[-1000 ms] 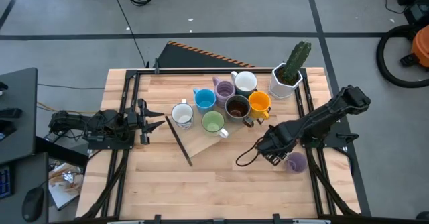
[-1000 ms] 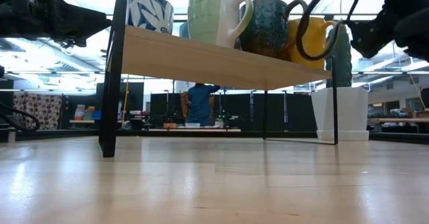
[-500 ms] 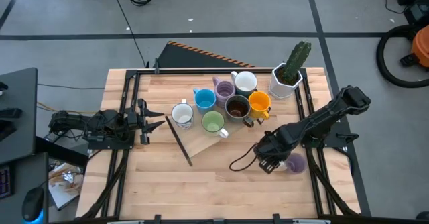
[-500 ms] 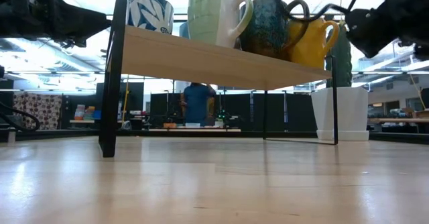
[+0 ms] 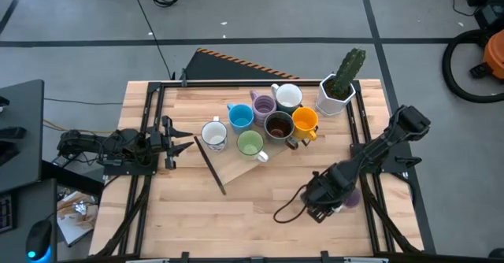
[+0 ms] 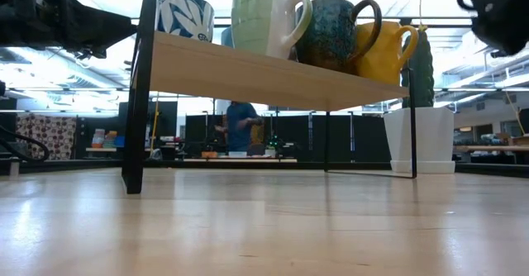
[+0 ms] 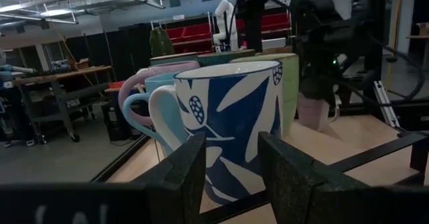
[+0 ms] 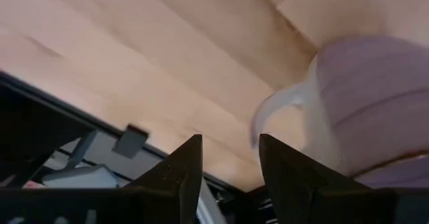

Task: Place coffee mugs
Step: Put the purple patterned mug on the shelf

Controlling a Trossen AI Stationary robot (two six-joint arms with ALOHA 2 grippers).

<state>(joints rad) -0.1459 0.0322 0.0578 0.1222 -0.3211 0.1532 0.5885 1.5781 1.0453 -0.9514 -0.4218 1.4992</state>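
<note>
7 mugs shelved, 1 lavender mug left

Your right pincer (image 5: 324, 200) hovers with fingers parted, the lavender mug (image 5: 349, 197) on the bench (image 5: 260, 224) just beside it, ungrasped; the shelf (image 5: 236, 162) lies well beyond. Your left pincer (image 5: 179, 143) waits, released.

Seven mugs cluster upright on the raised shelf: white (image 5: 288, 96), lavender (image 5: 263, 105), blue (image 5: 241, 116), brown (image 5: 279, 126), orange (image 5: 305, 120), green (image 5: 250, 143), leaf-patterned white (image 5: 213, 133); another lavender mug (image 8: 375, 103) stands apart on the worktop
</note>
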